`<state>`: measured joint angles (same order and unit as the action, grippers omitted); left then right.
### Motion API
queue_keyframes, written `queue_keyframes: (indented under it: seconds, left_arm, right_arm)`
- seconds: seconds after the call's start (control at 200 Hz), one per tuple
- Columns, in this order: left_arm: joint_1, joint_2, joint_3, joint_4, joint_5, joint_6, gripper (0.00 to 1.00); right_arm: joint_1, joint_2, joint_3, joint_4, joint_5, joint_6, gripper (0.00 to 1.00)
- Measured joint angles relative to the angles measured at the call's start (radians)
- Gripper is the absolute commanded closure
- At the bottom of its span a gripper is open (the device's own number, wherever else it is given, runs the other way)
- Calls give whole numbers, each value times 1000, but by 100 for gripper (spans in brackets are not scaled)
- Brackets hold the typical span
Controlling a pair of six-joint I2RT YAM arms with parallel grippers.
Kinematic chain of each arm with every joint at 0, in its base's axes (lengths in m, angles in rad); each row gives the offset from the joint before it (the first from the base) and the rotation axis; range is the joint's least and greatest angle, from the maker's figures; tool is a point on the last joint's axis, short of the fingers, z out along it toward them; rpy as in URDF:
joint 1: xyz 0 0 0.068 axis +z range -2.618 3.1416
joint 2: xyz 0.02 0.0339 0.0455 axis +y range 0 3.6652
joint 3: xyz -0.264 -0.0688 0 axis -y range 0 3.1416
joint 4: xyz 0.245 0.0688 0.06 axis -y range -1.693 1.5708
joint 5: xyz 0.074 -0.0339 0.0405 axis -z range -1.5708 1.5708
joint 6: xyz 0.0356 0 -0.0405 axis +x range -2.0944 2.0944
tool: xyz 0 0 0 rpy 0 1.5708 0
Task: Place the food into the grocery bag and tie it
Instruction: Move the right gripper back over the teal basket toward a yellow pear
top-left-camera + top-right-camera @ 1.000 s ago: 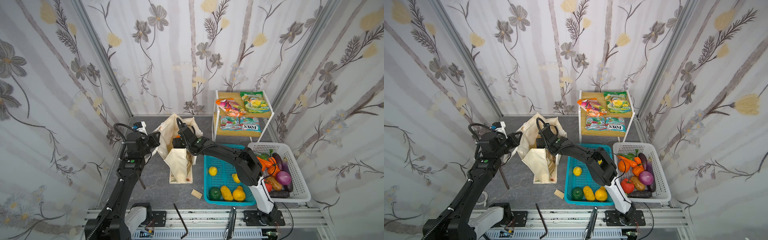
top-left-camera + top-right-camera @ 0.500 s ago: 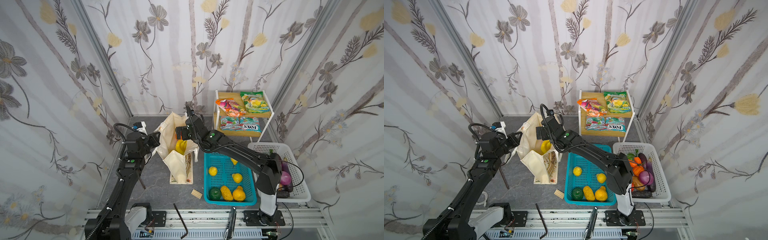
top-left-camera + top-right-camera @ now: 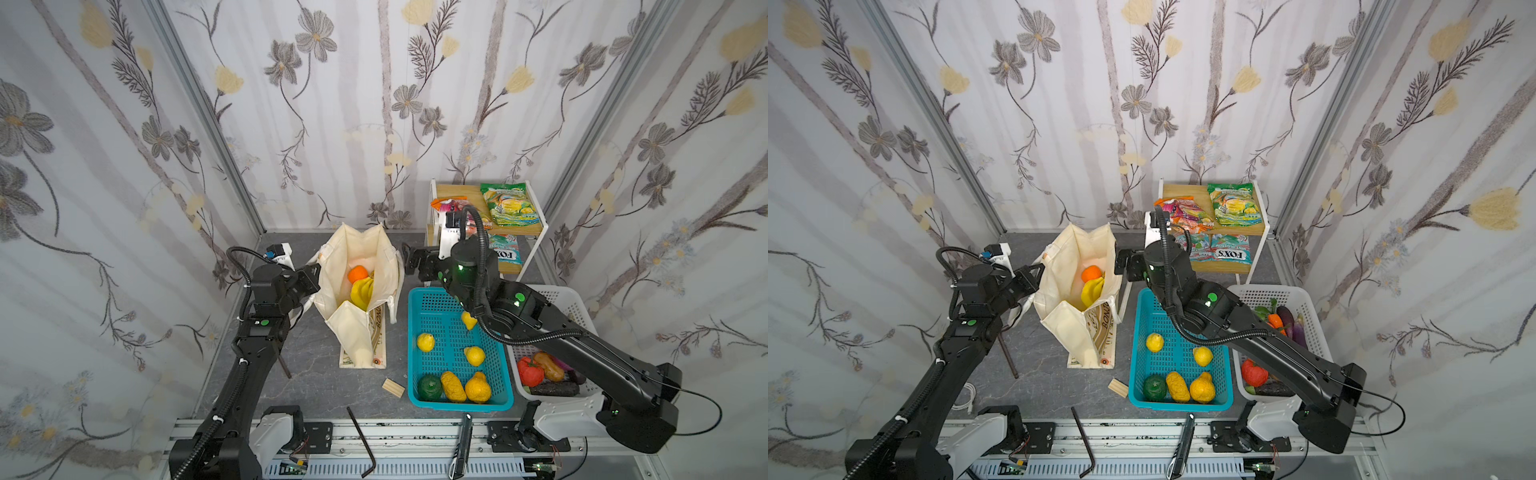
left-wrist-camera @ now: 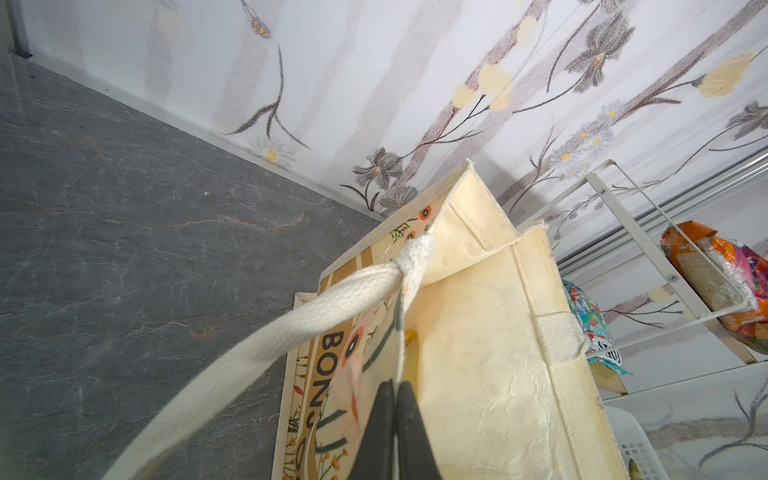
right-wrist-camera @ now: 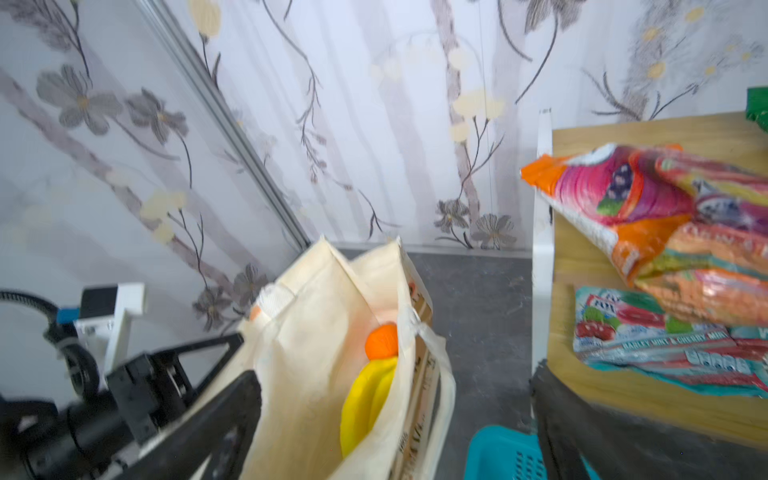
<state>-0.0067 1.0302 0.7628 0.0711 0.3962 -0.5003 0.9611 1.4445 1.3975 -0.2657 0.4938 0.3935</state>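
Right wrist view shows the cream floral grocery bag [image 4: 478, 374] gaping upright left of the teal basket [image 3: 412, 332], banana bunch [image 3: 360, 291] and orange [image 3: 357, 273] inside, left gripper [image 4: 397, 384] pinching its left rim, right gripper [image 3: 409, 262] spread wide, empty, just right.

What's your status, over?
Left claw shut on grocery bag rim. Right claw open, by bag. Banana bunch, orange inside; orange packet, green packet on shelf. Nothing blocking.
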Motion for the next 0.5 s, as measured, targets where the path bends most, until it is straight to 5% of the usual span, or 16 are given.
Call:
queue_keyframes:
  seconds: [0.255,0.5]
  left_arm:
    - [0,-3,0,-1,0,2,100]
    - [0,-3,0,-1,0,2,100]
  right_arm:
    - [-8,-291,-432,79,-16,-3,0]
    - [-26,-352,-692,99,-41,61,0]
